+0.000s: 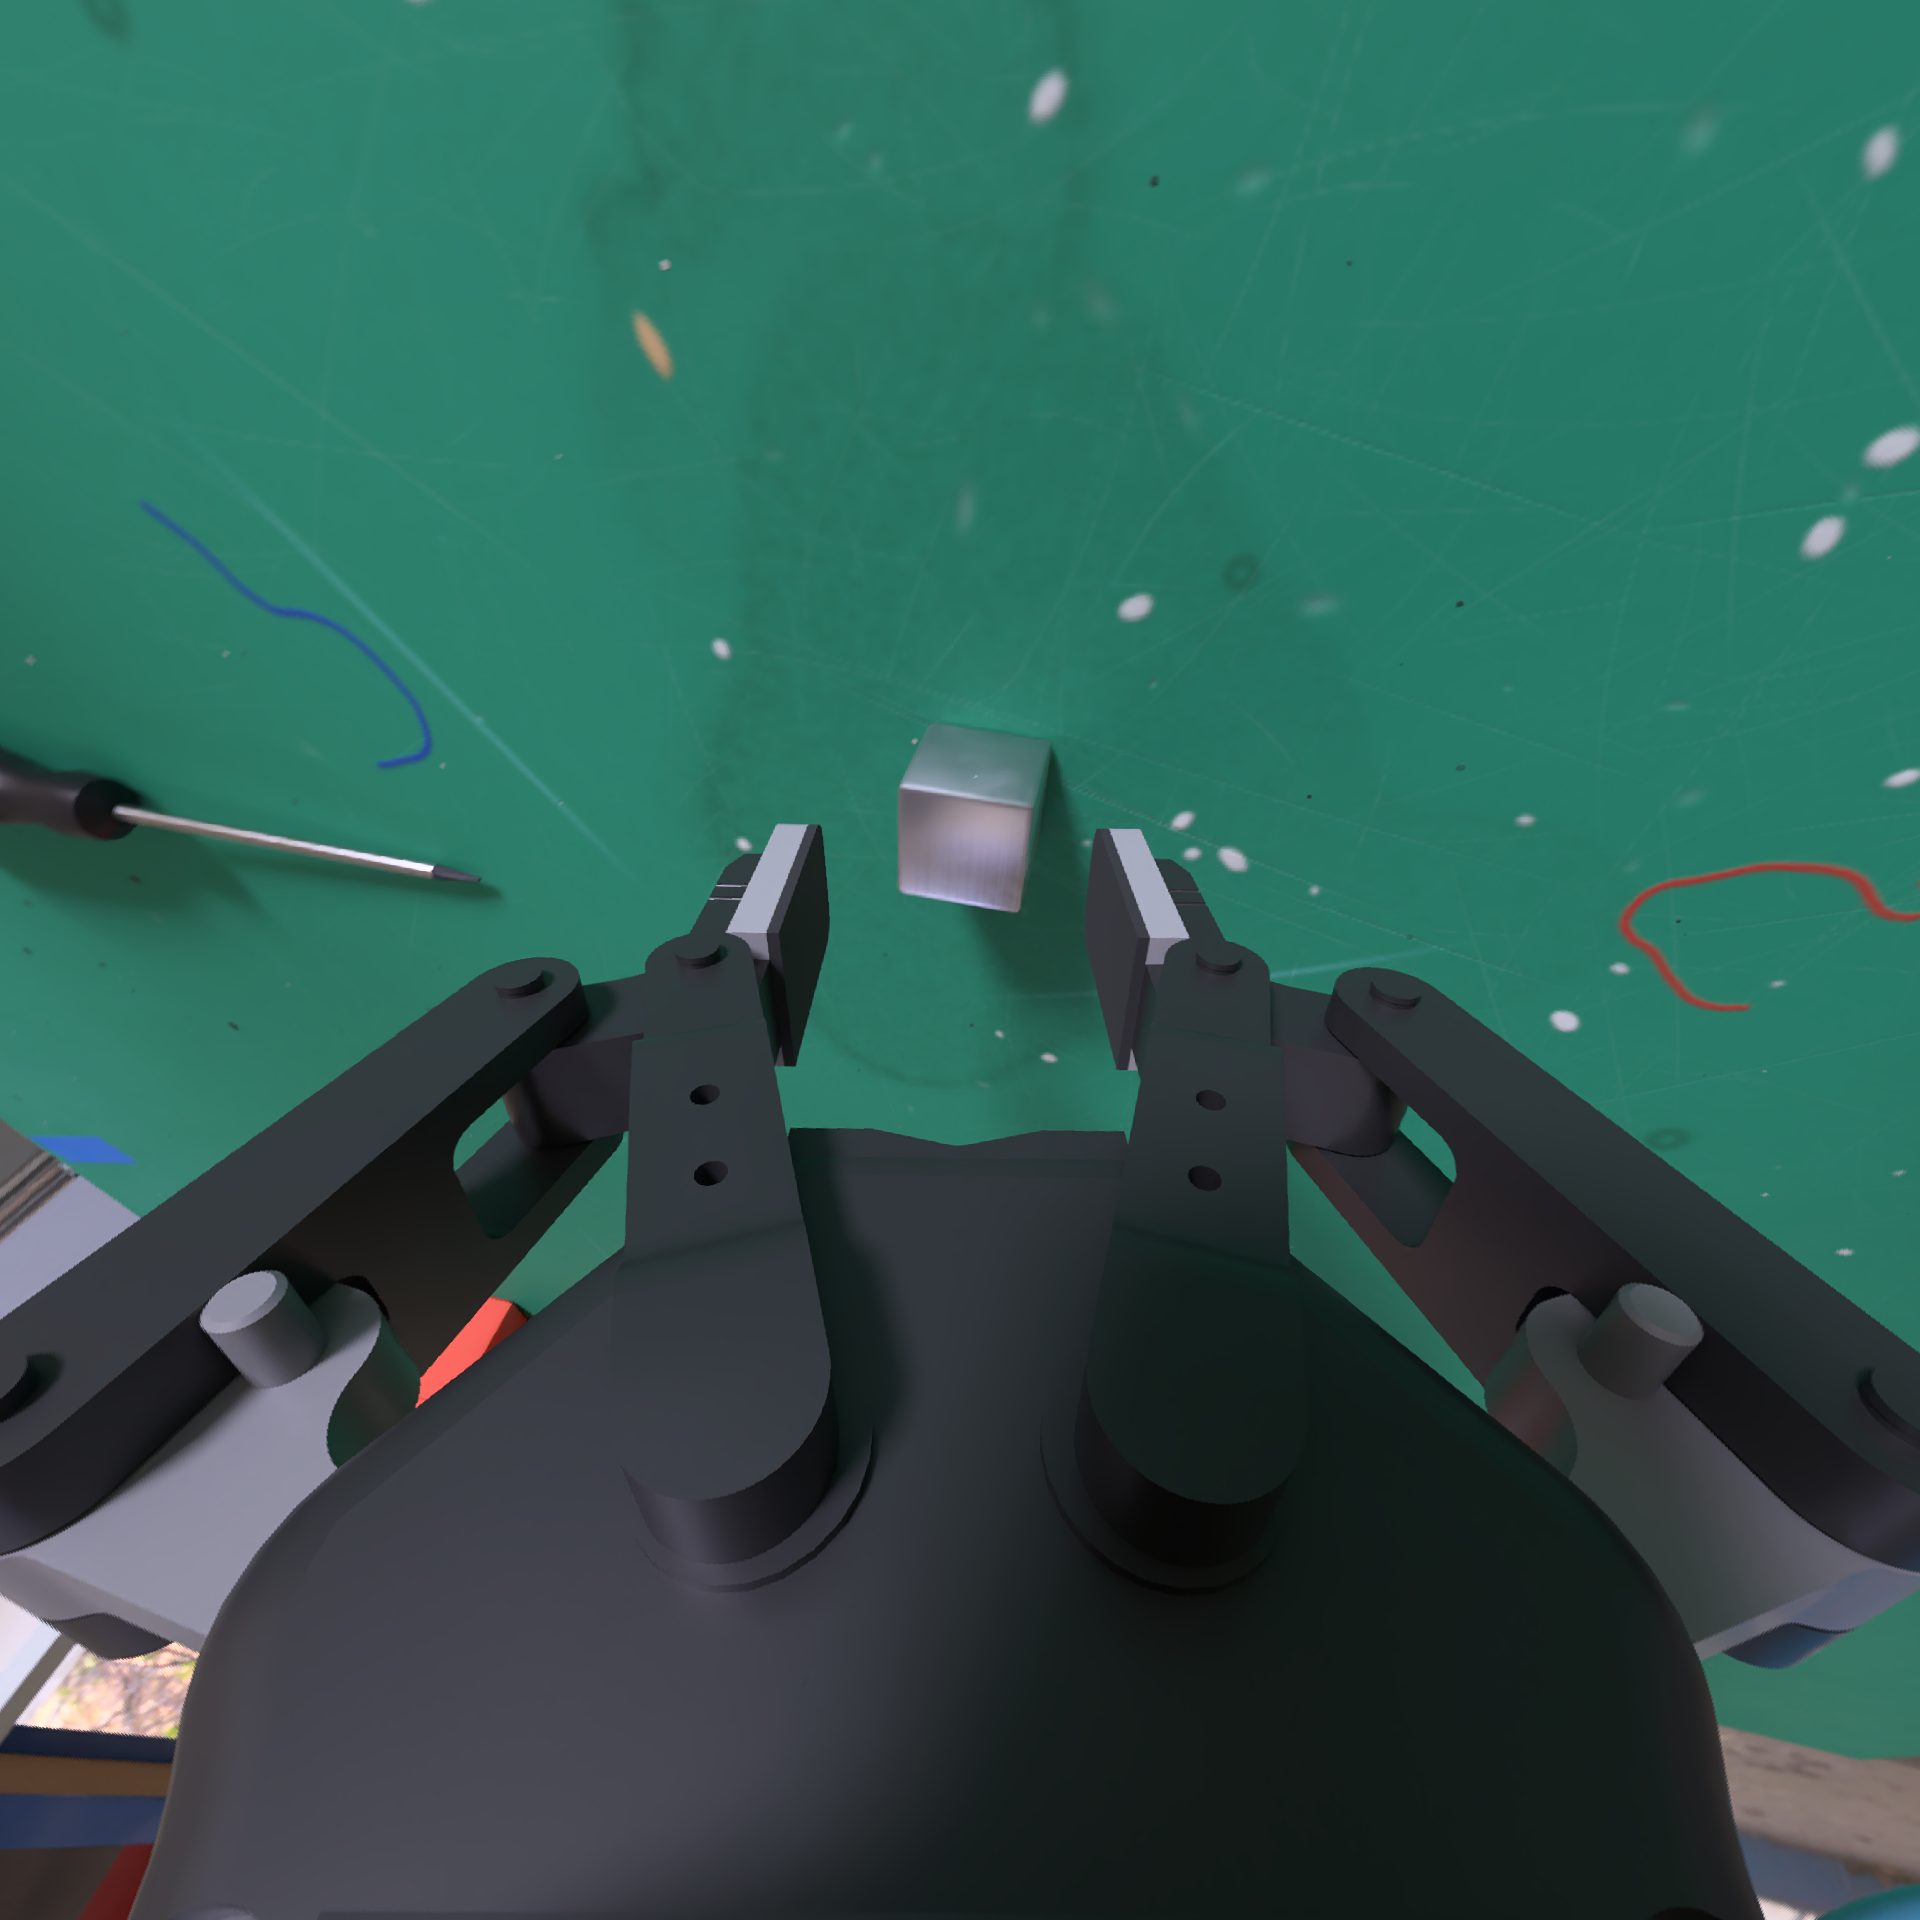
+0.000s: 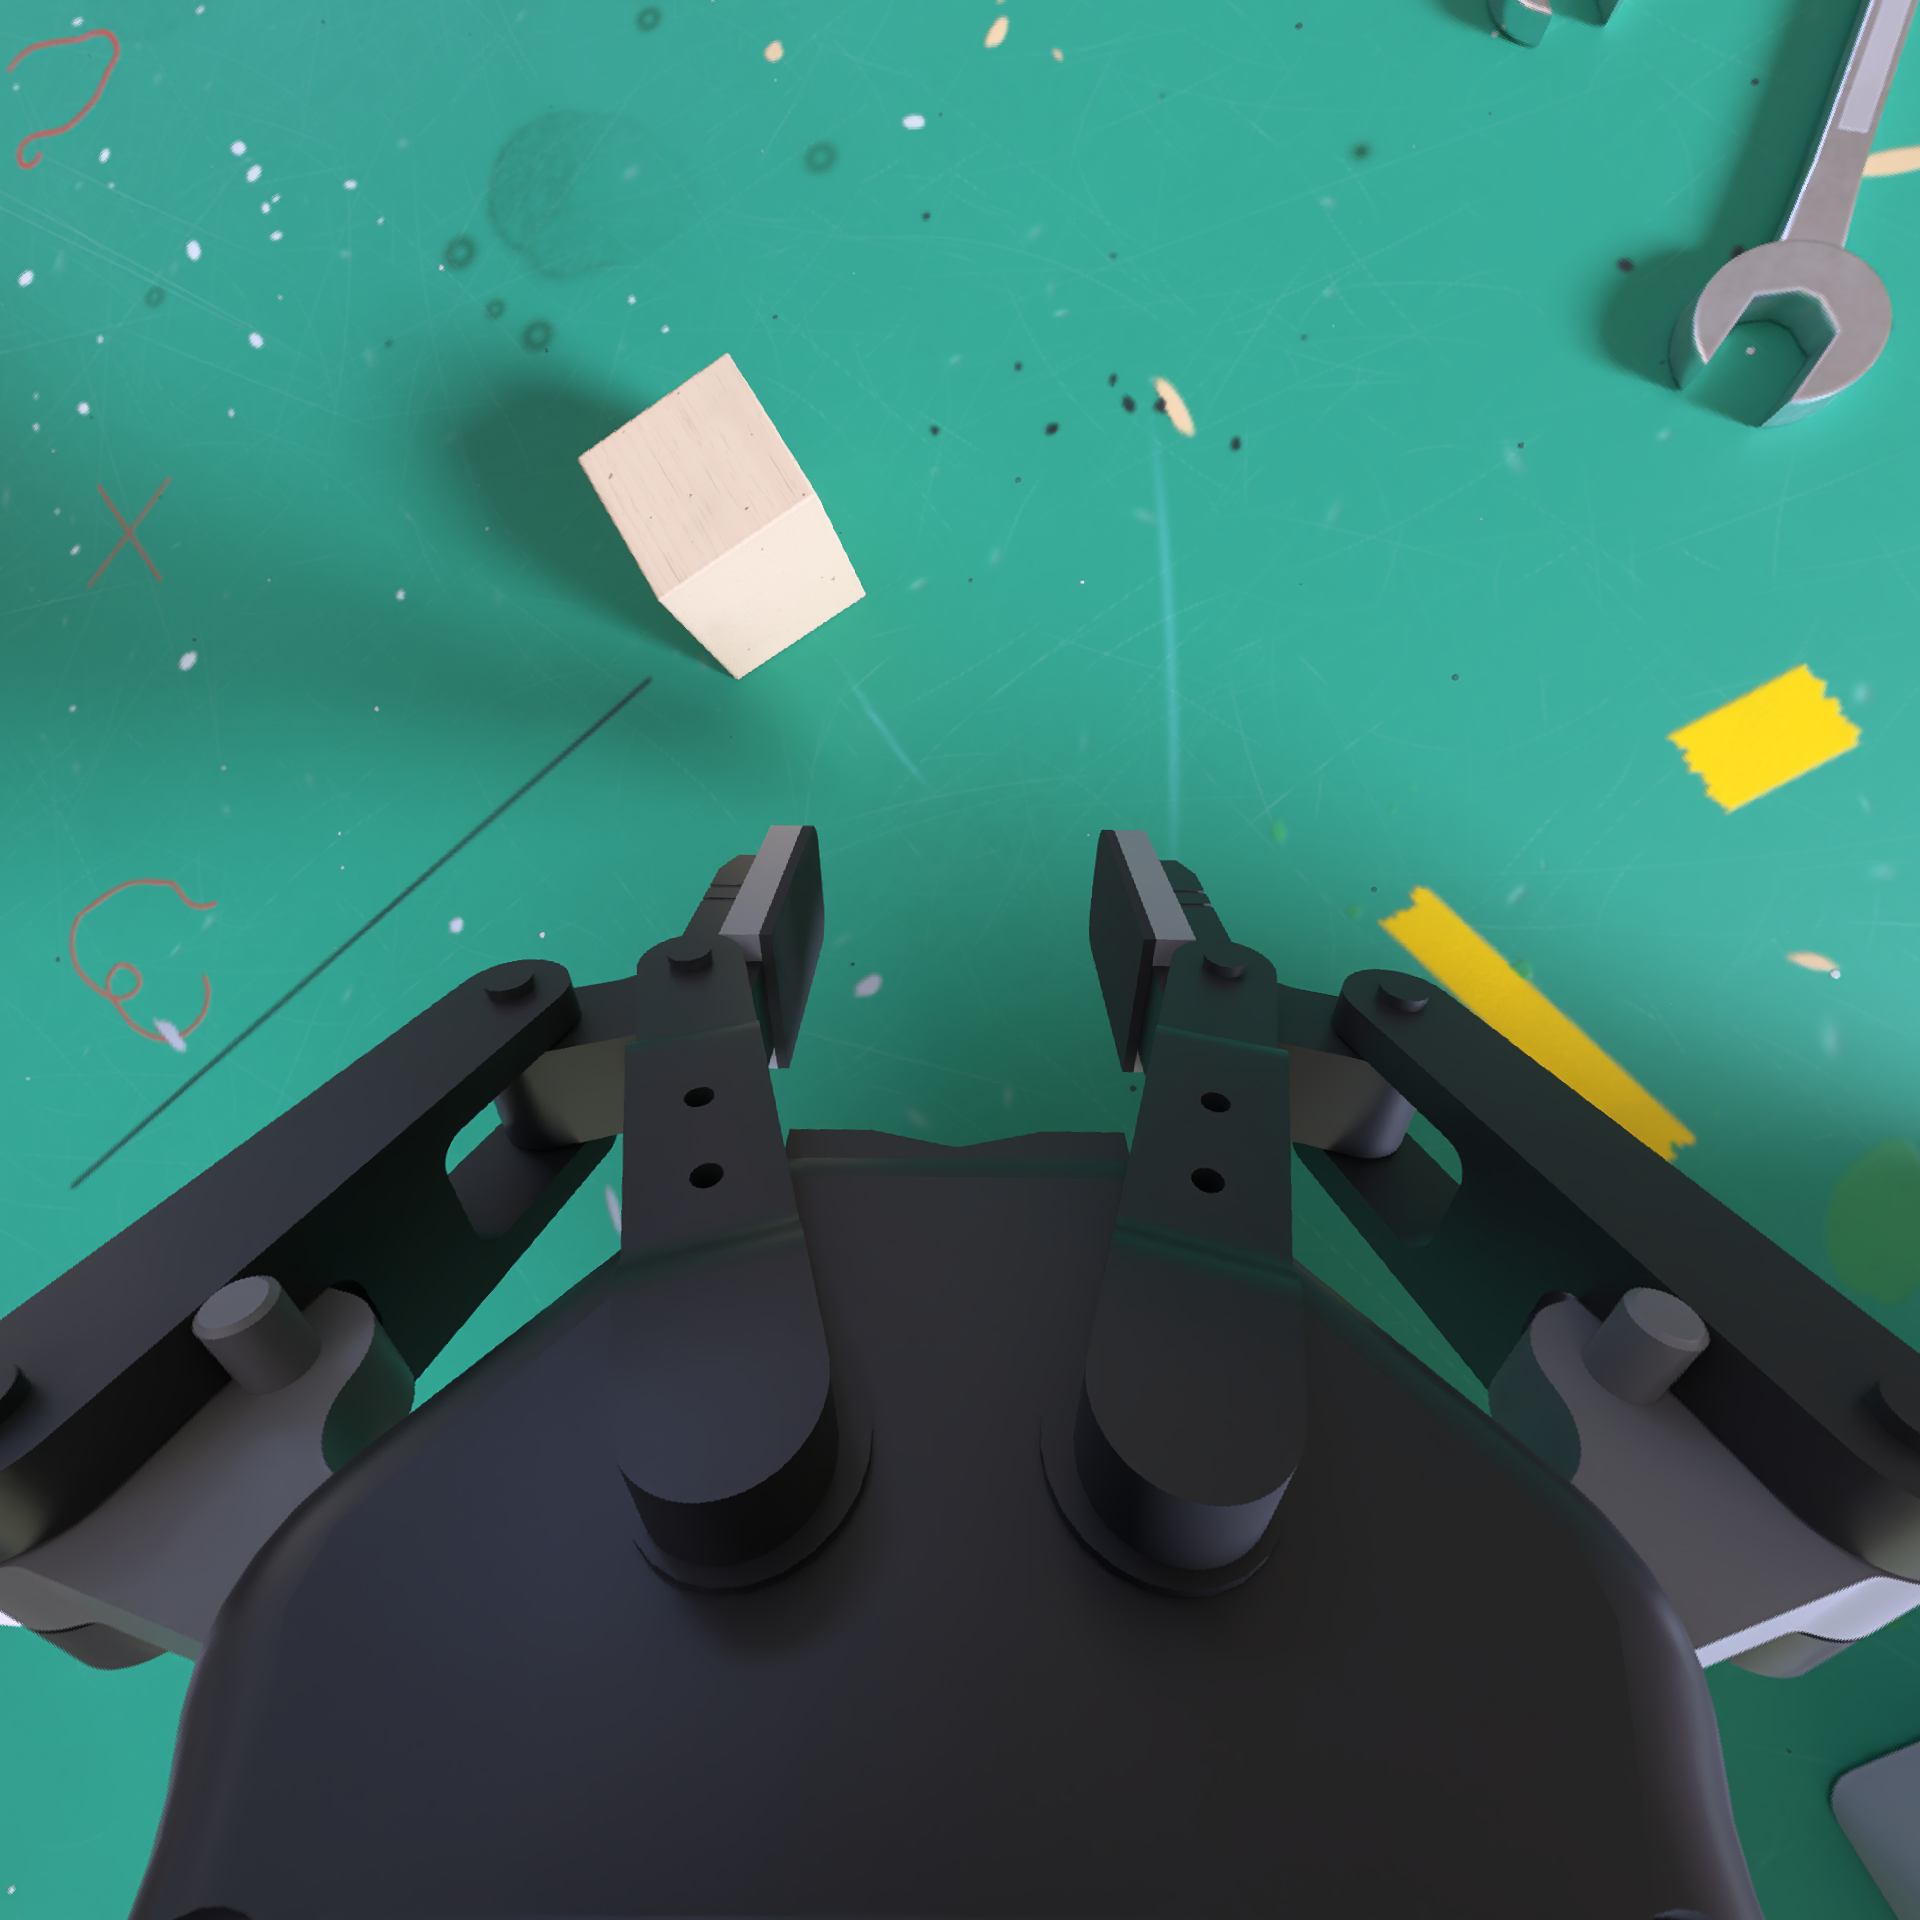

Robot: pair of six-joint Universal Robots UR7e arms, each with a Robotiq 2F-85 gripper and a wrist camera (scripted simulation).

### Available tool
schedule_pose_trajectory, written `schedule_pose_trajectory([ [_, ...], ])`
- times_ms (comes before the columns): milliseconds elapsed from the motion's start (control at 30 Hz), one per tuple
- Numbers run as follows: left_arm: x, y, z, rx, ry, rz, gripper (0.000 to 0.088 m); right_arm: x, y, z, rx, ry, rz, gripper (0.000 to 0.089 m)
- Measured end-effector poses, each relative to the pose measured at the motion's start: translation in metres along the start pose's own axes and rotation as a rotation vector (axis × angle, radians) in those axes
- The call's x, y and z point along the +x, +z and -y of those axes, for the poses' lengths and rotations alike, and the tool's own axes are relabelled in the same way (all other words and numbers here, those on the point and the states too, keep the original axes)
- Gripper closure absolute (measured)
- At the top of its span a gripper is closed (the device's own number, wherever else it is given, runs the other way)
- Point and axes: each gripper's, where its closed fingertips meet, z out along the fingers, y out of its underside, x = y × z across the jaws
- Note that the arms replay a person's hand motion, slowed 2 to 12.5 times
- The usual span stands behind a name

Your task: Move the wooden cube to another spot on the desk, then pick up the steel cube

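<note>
In the left wrist view, the left pincer is seen spread wide with nothing between its pads. The steel cube is found at the centre of the frame, resting on the green tabletop, in line with the gap and apart from both fingertips. A screwdriver with a black handle is laid at the left edge, its tip pointed toward the middle. A blue scribble is drawn above it, and a red scribble is drawn at the right edge.

In the right wrist view, the right pincer is likewise held open and empty. The wooden cube is seen left of centre in the upper half, standing on the tabletop, well apart from the fingers and turned at an angle to them. A steel spanner is laid in the upper right corner. Two strips of yellow tape are stuck at the right side. A red cross and red squiggles are drawn along the left edge, beside a thin dark line.

No brand, label or legible writing can be made out in either view
</note>
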Motion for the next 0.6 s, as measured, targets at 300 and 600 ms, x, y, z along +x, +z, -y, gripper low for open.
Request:
schedule_pose_trajectory([
  [300, 0.000, 0.016, -0.004, -0.053, 0.058, -0.008, 0.0537, 0.001, 0.001, -0.001, -0.003, 0.009, 0.005, 0.0425],
  [600, 0.001, 0.023, -0.002, -0.047, 0.034, -0.031, 0.0610, 0.001, 0.002, -0.002, -0.004, 0.007, 0.007, 0.0425],
])
